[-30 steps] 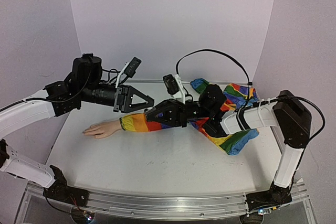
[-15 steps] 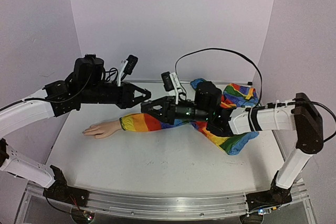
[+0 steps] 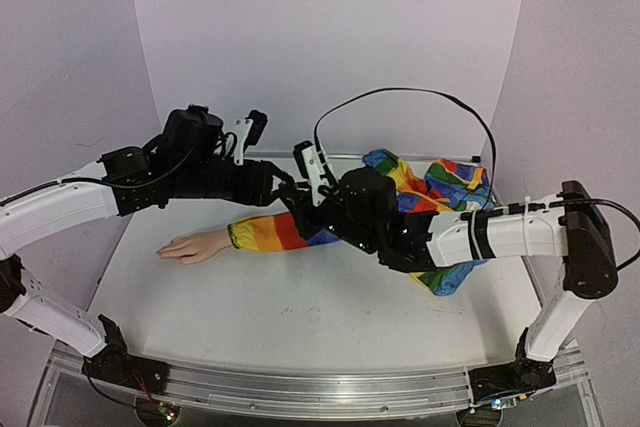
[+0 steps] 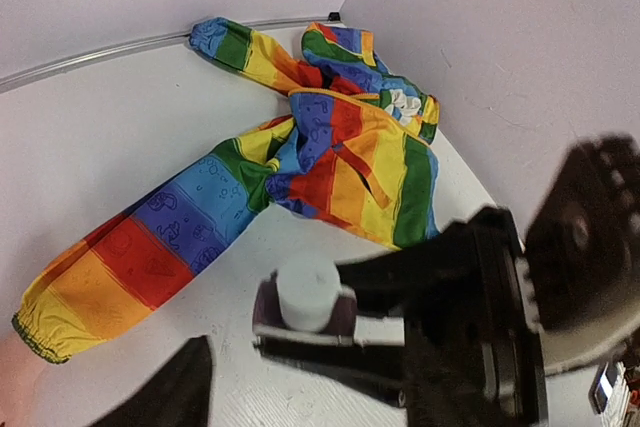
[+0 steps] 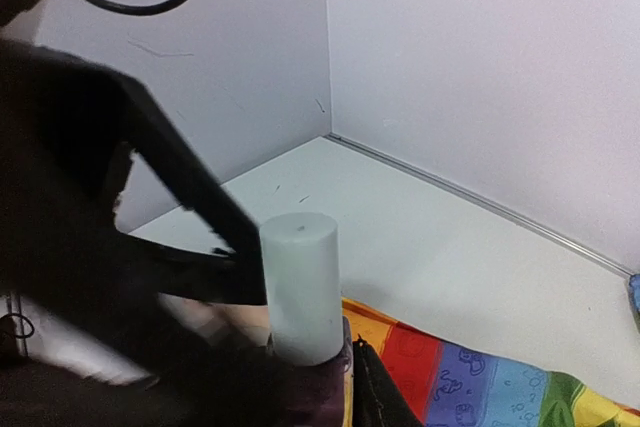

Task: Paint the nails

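My right claw (image 3: 303, 209) is clamped on the small polish bottle (image 4: 300, 313), whose pale cylindrical cap (image 5: 300, 287) stands upright above the fingers. My left claw (image 3: 283, 185) sits just at ten o'clock of it in the overhead view, jaws apart, with one dark finger (image 5: 190, 197) reaching the cap's side; I cannot tell whether it presses on it. Both claws hang above the rainbow-striped sleeve (image 3: 268, 233). At eight o'clock from them the mannequin hand (image 3: 192, 246) lies flat on the white table (image 3: 250, 317), its nails (image 3: 163, 251) pointing toward nine o'clock and too small for me to judge their colour. The sleeve's jacket (image 4: 340, 157) is bunched at three o'clock.
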You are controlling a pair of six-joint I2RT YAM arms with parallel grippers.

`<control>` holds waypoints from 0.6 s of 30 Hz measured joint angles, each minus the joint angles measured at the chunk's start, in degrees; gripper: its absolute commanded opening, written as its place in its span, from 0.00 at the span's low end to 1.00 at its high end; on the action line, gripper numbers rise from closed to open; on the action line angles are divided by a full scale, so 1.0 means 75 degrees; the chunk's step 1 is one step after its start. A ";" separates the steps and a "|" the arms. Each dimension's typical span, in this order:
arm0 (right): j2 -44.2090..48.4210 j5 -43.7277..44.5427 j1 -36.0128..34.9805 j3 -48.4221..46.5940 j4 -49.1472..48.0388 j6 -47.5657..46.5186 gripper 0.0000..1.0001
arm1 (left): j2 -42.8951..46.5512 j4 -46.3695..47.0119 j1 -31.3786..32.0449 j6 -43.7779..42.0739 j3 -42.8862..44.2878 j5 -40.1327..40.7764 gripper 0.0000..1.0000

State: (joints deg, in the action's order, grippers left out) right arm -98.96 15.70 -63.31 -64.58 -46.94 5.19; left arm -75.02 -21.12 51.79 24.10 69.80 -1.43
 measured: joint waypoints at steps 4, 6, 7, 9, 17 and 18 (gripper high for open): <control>0.0111 -0.2002 0.0947 0.0356 -0.0140 0.0073 0.00 | 0.0294 -0.0309 -0.0131 -0.0219 -0.0085 -0.0417 0.88; 0.0160 -0.3622 0.1565 0.0548 -0.0207 0.0303 0.00 | 0.0699 -0.0146 -0.0233 -0.0262 -0.0411 -0.0720 0.91; 0.0160 -0.4555 0.1856 0.0586 -0.0254 0.0466 0.00 | 0.0921 -0.0041 -0.0291 -0.0259 -0.0618 -0.0895 0.91; 0.0160 -0.6242 0.2361 0.0592 -0.0376 0.0799 0.00 | 0.1314 0.0303 -0.0411 -0.0233 -0.1017 -0.1335 0.91; 0.0160 -1.0025 0.2224 0.0589 -0.1649 0.2189 0.00 | 0.1145 0.1649 -0.0519 -0.0236 -0.1241 -0.3442 0.82; 0.0154 -1.0255 0.2197 0.0589 -0.1906 0.2401 0.00 | 0.1049 0.1775 -0.0519 -0.0242 -0.1221 -0.3722 0.80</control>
State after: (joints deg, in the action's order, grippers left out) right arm -97.80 -61.21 -46.83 -60.16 -61.23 23.20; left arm -67.16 -7.81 47.90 22.28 60.64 -29.34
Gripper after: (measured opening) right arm 0.224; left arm 0.856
